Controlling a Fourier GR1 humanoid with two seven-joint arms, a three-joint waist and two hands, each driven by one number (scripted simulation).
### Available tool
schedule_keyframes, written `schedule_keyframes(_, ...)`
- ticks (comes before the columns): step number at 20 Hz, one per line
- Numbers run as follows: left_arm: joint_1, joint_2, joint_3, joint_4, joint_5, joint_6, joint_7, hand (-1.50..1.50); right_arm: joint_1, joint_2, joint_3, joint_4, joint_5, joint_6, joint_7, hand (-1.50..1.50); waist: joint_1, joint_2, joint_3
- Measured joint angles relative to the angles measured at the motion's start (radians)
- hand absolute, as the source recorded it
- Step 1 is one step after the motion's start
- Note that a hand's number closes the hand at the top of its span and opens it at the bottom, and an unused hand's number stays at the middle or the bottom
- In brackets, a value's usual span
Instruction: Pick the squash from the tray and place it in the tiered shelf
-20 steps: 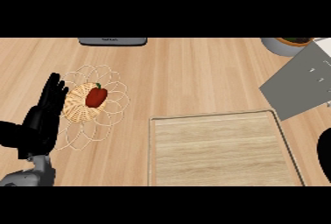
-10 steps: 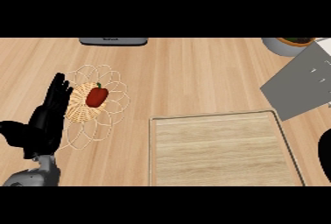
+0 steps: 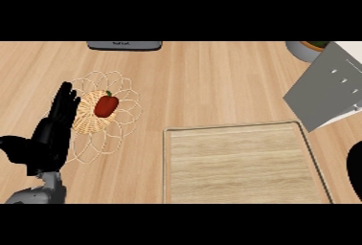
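Red vegetable (image 3: 106, 105) lies unpicked in the wicker tray (image 3: 88, 123); grasp and carry to the shelf (image 3: 329, 88) remain. My left hand (image 3: 51, 141) sits beside it, fingers straight. Right hand (image 3: 356, 165): cannot tell.

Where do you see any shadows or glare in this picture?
Head view: the counter is lit evenly, with no glare spots. In the same view, no distinct shadow shows under the left hand, the red vegetable or the wire tray. The shelf face reads as one even grey.

grey box (image 3: 124, 45), bowl (image 3: 304, 50) along far edge
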Motion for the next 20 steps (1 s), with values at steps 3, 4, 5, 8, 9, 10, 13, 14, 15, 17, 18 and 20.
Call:
schedule_keyframes(3, -0.011, -0.005, -0.011, -0.018, -0.011, 0.008, 0.028, 0.0, -0.036, -0.004, 0.005, 0.05, 0.009, 0.023, 0.002, -1.5, -0.005, -0.005, -0.004)
schedule_keyframes(4, -0.015, -0.003, -0.009, -0.013, -0.012, 0.007, 0.025, 0.0, -0.053, -0.012, 0.008, 0.068, 0.014, 0.034, 0.003, -1.5, -0.004, -0.005, -0.004)
schedule_keyframes(5, -0.025, -0.002, -0.004, 0.001, -0.012, 0.008, 0.021, 0.0, -0.06, -0.01, 0.009, 0.081, 0.018, 0.035, -0.001, -1.5, -0.006, -0.006, -0.006)
schedule_keyframes(8, -0.012, -0.002, -0.002, -0.006, -0.013, 0.006, 0.013, 0.0, -0.084, -0.017, 0.01, 0.114, 0.025, 0.054, -0.005, -1.5, -0.007, -0.006, -0.005)
schedule_keyframes(9, -0.017, 0.004, 0.004, -0.005, -0.006, -0.002, 0.016, 0.0, -0.098, -0.019, 0.008, 0.126, 0.025, 0.06, -0.002, -1.5, -0.007, -0.005, -0.004)
schedule_keyframes(10, -0.013, 0.006, 0.005, -0.009, -0.003, -0.005, 0.017, 0.0, -0.102, -0.024, 0.002, 0.138, 0.019, 0.078, -0.016, -1.5, -0.006, -0.004, -0.003)
schedule_keyframes(13, -0.018, 0.003, 0.011, -0.001, -0.001, -0.003, 0.015, 0.0, -0.117, -0.025, -0.016, 0.164, 0.004, 0.098, -0.044, -1.5, -0.007, -0.002, -0.001)
schedule_keyframes(14, -0.026, 0.001, 0.011, 0.004, -0.002, 0.0, 0.022, 0.0, -0.126, -0.026, -0.026, 0.172, -0.008, 0.115, -0.051, -1.5, -0.008, 0.0, 0.0)
schedule_keyframes(15, -0.028, 0.0, 0.011, 0.011, -0.005, 0.002, 0.016, 0.0, -0.139, -0.02, -0.035, 0.176, -0.02, 0.123, -0.05, -1.5, -0.007, 0.001, 0.001)
schedule_keyframes(17, -0.028, 0.001, 0.014, 0.014, -0.005, 0.0, 0.014, 0.0, -0.162, -0.027, -0.062, 0.204, -0.048, 0.147, -0.043, -1.5, -0.002, 0.005, 0.003)
schedule_keyframes(18, -0.024, 0.003, 0.014, 0.006, -0.002, -0.005, 0.018, 0.0, -0.171, -0.035, -0.077, 0.218, -0.06, 0.152, -0.042, -1.5, 0.001, 0.007, 0.004)
schedule_keyframes(20, -0.011, -0.001, 0.009, 0.001, -0.007, -0.004, 0.013, 0.0, -0.175, -0.062, -0.104, 0.245, -0.083, 0.168, -0.036, -1.5, 0.002, 0.008, 0.005)
